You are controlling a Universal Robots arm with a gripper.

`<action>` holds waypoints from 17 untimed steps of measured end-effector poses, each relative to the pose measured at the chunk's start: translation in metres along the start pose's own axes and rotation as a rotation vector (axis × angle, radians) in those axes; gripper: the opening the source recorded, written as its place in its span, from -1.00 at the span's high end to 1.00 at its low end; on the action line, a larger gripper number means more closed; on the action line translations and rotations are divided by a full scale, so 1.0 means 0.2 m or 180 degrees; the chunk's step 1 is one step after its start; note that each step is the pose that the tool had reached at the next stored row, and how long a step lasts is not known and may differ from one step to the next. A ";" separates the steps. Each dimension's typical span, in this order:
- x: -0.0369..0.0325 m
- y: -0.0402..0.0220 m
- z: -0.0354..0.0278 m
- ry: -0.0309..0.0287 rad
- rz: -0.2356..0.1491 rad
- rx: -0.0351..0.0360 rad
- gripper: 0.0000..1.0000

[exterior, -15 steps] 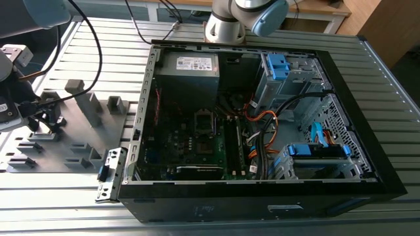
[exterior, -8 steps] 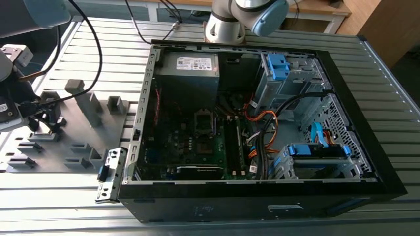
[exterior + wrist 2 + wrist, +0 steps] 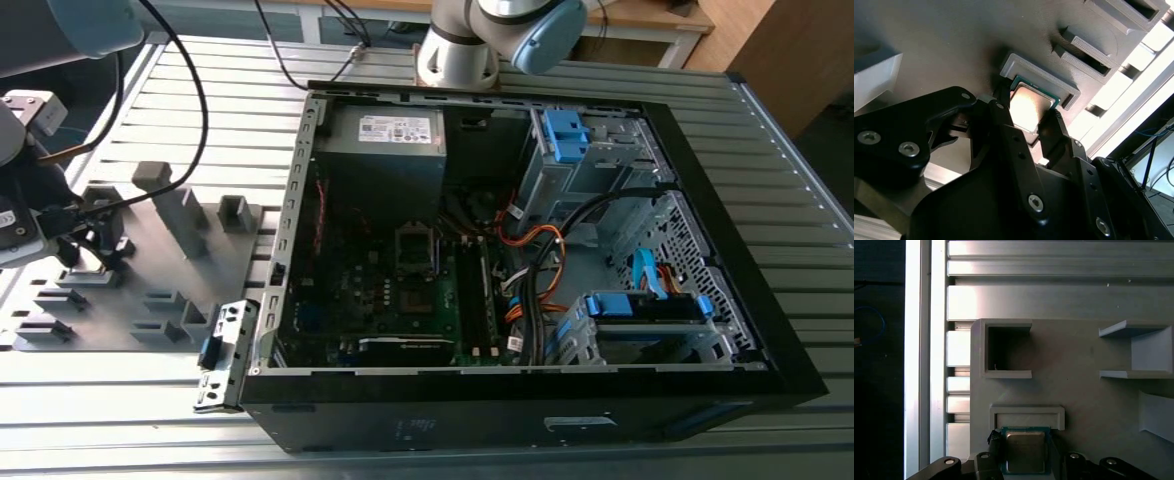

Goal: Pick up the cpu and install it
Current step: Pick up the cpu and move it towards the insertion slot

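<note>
While your gripper (image 3: 1026,116) is squeezing the cpu (image 3: 1025,450) by two sides, it is sitting against a raised lip (image 3: 1026,412) near the edge of the grey plate (image 3: 1079,390); lifting crooked, you are probably risking catching that lip and the cpu slipping out

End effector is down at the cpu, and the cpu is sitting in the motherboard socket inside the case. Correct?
Not the socket. The first wrist view shows the cpu lying on the grey fixture plate, against a raised grey bracket, outside the computer case. The end effector is down at the cpu, as you said.
</note>
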State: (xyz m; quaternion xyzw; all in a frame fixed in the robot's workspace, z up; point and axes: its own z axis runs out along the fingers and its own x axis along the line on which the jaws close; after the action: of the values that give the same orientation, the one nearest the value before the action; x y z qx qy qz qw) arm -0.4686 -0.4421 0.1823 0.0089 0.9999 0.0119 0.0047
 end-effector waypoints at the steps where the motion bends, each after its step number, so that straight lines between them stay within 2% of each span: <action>1: 0.000 0.000 0.000 0.0000 0.0000 0.0000 0.05; 10: 0.000 0.000 0.000 0.0000 0.0000 0.0000 0.04; 11: 0.000 0.000 0.000 0.0000 0.0000 0.0000 -0.09; 17: -0.001 0.000 0.000 0.0000 0.0000 0.0000 -0.09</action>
State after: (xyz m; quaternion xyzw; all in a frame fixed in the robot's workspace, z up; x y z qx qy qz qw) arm -0.4685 -0.4421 0.1823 0.0089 0.9999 0.0119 0.0047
